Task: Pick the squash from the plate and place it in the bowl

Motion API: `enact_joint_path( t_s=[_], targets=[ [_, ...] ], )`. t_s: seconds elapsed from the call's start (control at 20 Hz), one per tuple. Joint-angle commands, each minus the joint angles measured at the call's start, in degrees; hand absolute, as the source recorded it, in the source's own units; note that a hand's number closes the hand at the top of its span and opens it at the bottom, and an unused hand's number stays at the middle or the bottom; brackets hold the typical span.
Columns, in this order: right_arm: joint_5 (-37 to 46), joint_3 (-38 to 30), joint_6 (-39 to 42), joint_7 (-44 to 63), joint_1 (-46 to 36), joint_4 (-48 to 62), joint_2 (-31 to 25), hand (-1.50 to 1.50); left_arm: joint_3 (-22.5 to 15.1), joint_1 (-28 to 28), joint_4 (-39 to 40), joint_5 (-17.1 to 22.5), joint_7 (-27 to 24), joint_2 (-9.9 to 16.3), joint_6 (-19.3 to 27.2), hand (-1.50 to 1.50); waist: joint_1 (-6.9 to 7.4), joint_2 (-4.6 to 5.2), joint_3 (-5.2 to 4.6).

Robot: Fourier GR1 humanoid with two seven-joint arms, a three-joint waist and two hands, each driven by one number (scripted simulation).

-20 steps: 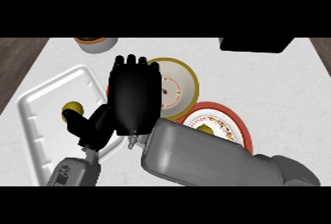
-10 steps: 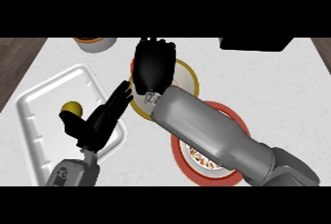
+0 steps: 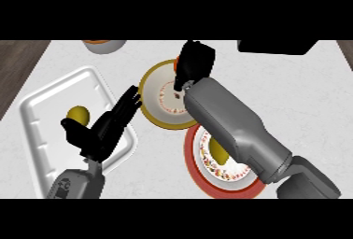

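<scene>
The white counter (image 3: pixel 303 93) has dark wood showing at its left and right far corners. A white tray (image 3: pixel 48 140) with a raised rim lies on the left side, and a small yellow thing (image 3: pixel 78 114) sits in it.

The left hand (image 3: pixel 103 128) is over the tray's right rim. Its fingers are straight and close together, pointing up toward the middle, and it holds nothing.

The right arm (image 3: pixel 234 126) comes in from the lower right and reaches far across the counter. It covers part of two dishes. The near one is the plate (image 3: pixel 200 179) with a red rim. A yellow bit of the squash (image 3: pixel 218 151) shows on it, right beside the arm. The rest of the squash is hidden under the arm.

The far dish is the bowl (image 3: pixel 160 95), with a yellow rim and a white inside. It sits just past the plate. The right hand (image 3: pixel 194 63) is at the bowl's far right edge. Its fingers bend down, but I cannot tell if they hold anything.

A small orange and white dish (image 3: pixel 105 45) is at the far edge on the left. A black thing (image 3: pixel 276 45) is at the far edge on the right. The counter to the right of the arm is open.
</scene>
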Motion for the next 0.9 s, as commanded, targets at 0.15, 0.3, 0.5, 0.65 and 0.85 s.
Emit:
enact_joint_path(
  t_s=[0.15,0.3,0.5,0.65,0.85],
  targets=[
    [-6.1,-5.2,-13.0,-7.8,1.6,6.5,0.2,-1.50,-2.7,1.2,-2.1,-2.2,0.0,-1.8,1.5,0.00,1.33,0.29,0.08],
    [-8.8,-8.1,-19.8,-13.5,4.3,4.7,0.2,-1.50,1.5,-0.4,1.0,0.4,-1.5,0.4,-0.8,0.00,-0.13,0.12,0.09],
    [-10.5,-11.1,-34.9,-18.0,4.9,-3.4,0.2,-1.50,0.5,0.3,-2.0,0.7,1.1,0.2,-0.4,0.00,0.14,-0.26,0.26],
    [-13.8,-9.3,-43.2,-24.0,10.0,-12.1,0.2,-1.50,1.2,-0.4,1.1,-0.1,-0.3,-0.2,0.3,0.00,-0.92,-0.42,0.23],
    [-17.7,-3.1,-46.6,-28.2,15.2,-23.7,0.2,-1.50,1.8,0.4,-0.7,0.9,1.5,0.7,-0.1,0.00,-2.12,-1.25,0.15]
  ],
)
